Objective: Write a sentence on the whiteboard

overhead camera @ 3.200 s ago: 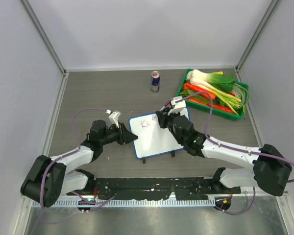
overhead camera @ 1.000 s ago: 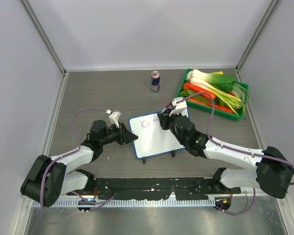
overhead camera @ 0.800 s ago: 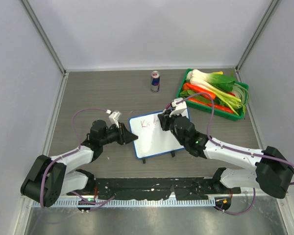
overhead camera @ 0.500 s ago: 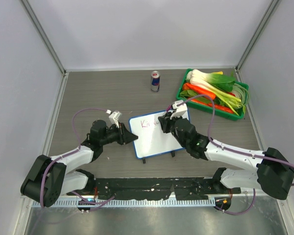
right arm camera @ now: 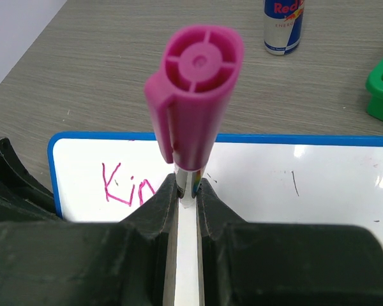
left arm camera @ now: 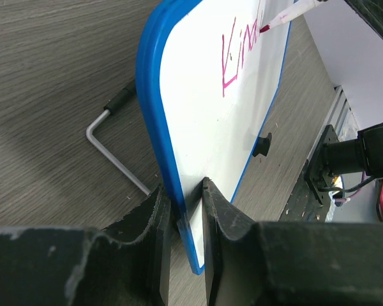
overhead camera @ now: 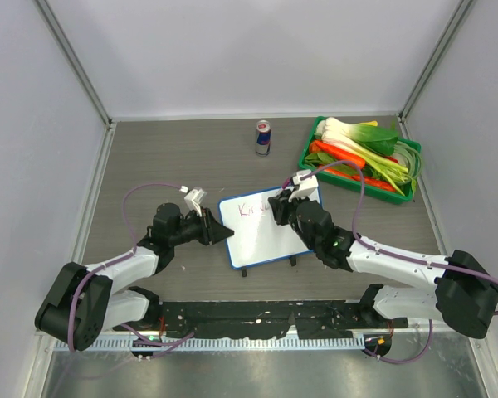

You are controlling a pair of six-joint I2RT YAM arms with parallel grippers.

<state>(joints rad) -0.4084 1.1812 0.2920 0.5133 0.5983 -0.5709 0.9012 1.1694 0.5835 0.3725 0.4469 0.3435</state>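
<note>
On the grey table (overhead camera: 166, 157), between the arms, pinched the propped whiteboard (overhead camera: 270, 236) by its blue left rim in the left gripper (overhead camera: 226, 234), showed the sentence (overhead camera: 251, 209) as magenta "Kin" and a further letter at upper left, and clamped a pink marker (right arm camera: 195, 95) in the right gripper (overhead camera: 278, 207), tip at the lettering.

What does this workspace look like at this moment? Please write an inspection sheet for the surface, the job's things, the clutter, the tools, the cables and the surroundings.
Surface: grey wood-grain table, no spills seen.
Job's things: whiteboard with a blue rim. The sentence is unfinished and reads "Kin" and a further letter in magenta. The pink marker has its tip at the board.
Clutter: drink can at the far side; green tray of vegetables at the far right.
Grippers: left tool shut on the whiteboard's edge; right tool shut on the marker.
Cables: purple cables loop above each arm.
Surroundings: pale walls on three sides.
</note>
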